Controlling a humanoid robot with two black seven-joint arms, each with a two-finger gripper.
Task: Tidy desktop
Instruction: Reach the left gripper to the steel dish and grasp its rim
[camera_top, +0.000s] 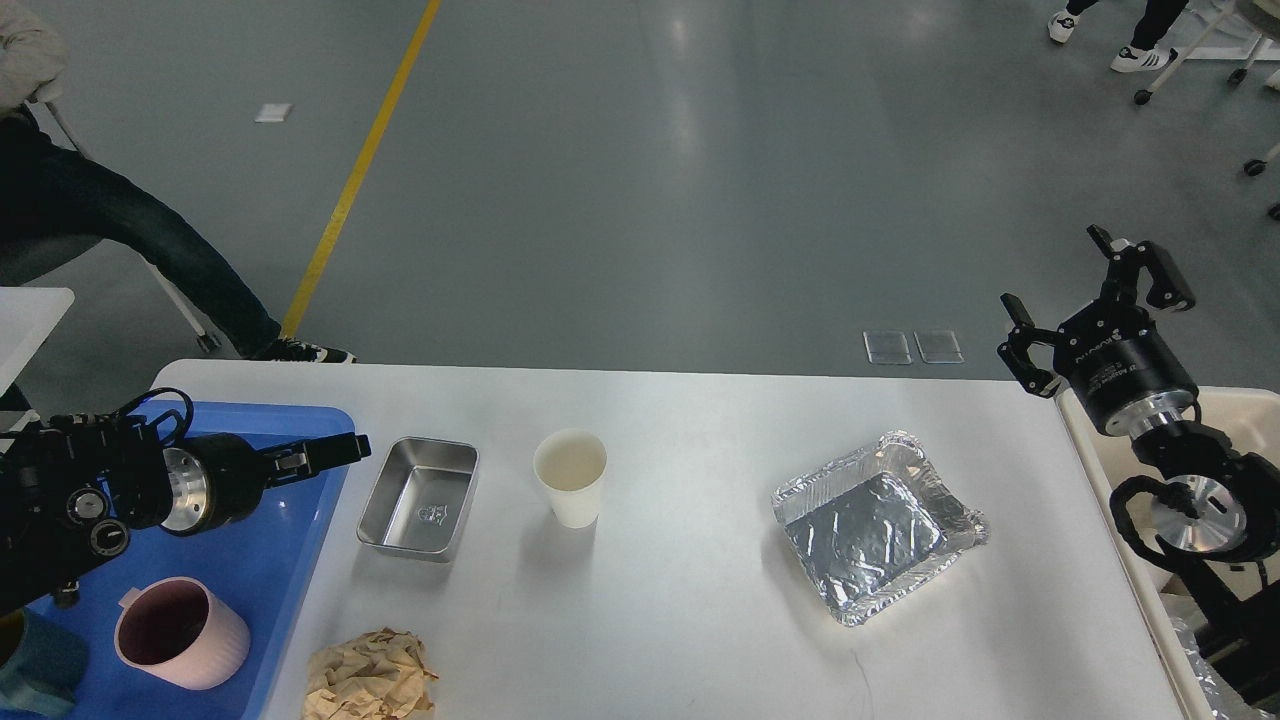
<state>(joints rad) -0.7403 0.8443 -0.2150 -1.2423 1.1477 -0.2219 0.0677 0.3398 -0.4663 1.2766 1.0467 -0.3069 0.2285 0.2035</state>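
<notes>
The white desktop (700, 610) fills the lower view. On it lie a small steel tray (420, 497), a white paper cup (570, 477), a crinkled foil tray (877, 526) and a crumpled brown paper (370, 675). My left gripper (335, 450) hovers over the right edge of the blue tray (255, 560), pointing at the steel tray just to its right; its fingers show dark and side-on. My right gripper (1058, 280) is open and empty, raised beyond the desktop's far right corner.
The blue tray holds a pink mug (178, 632) and a teal item (35, 670) at its near left. A beige bin (1235, 410) stands beside the desktop's right edge, under my right arm. A seated person's legs (120, 240) are at far left.
</notes>
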